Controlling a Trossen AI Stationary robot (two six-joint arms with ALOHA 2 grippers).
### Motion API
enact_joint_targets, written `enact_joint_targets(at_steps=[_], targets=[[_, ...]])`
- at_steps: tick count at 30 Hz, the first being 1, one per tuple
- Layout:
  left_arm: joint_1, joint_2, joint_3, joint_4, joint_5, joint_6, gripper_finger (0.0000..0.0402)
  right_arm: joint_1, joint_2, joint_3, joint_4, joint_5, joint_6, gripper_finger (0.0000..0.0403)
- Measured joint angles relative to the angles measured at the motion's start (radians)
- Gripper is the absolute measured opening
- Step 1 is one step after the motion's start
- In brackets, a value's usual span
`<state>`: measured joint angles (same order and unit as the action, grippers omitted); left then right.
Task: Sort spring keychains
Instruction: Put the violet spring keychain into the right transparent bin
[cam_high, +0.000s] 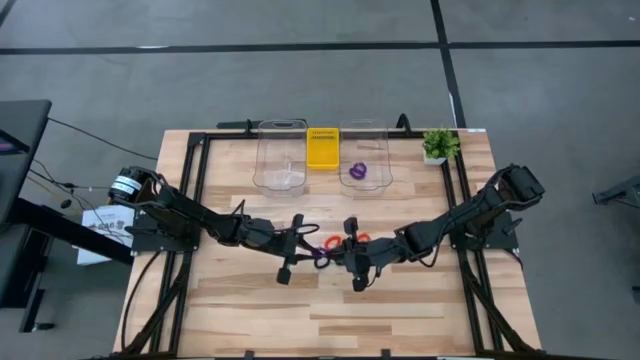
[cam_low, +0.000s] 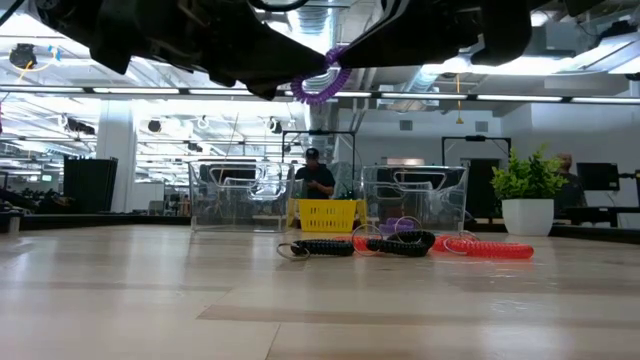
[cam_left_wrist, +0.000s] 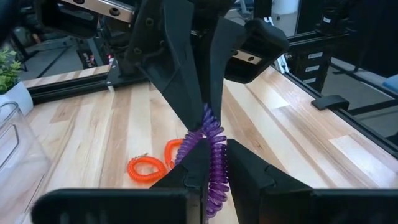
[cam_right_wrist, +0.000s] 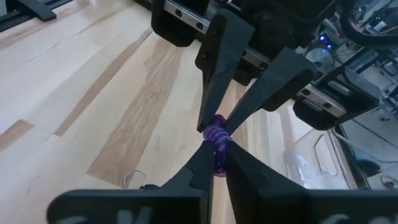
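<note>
Low view: I see a purple spring keychain (cam_low: 320, 82), a tight plastic coil, lifted above the table's middle between both arms. My left gripper (cam_left_wrist: 210, 163) pinches one end with narrow fingers; my right gripper (cam_right_wrist: 216, 151) clamps the other end. Black and orange-red keychains (cam_low: 400, 243) lie below on the wood.

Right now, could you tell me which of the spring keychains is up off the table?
The purple keychain pinched between the left gripper and right gripper. The black ones and orange-red ones lie on the wood, and another purple one sits in a clear bin.
</note>
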<state>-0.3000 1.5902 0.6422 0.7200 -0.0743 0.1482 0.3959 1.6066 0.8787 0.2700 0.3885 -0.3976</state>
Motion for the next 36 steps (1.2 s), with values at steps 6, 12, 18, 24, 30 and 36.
enact_joint_targets(at_steps=[6,12,18,24,30,36], targets=[[0.000,0.000,0.000,0.001,-0.001,0.004,0.0050,-0.005,0.000,0.000,-0.001,0.000,0.005,0.0007],[-0.002,0.000,0.000,0.007,-0.005,0.030,0.0084,-0.005,0.000,0.000,-0.003,0.001,0.006,0.0015],[-0.002,0.000,0.000,0.011,-0.068,0.031,0.0130,-0.006,0.000,0.001,-0.028,0.011,0.006,0.0006],[-0.003,0.000,0.000,0.008,-0.182,0.031,0.0179,-0.006,-0.005,0.001,-0.071,0.077,0.010,0.0011],[-0.002,0.000,0.000,-0.019,-0.303,0.031,0.0207,-0.006,-0.087,0.001,-0.250,0.245,0.143,0.0004],[0.008,0.000,0.000,-0.055,-0.341,0.022,0.0207,-0.041,-0.222,0.001,-0.490,0.494,0.311,0.0004]])
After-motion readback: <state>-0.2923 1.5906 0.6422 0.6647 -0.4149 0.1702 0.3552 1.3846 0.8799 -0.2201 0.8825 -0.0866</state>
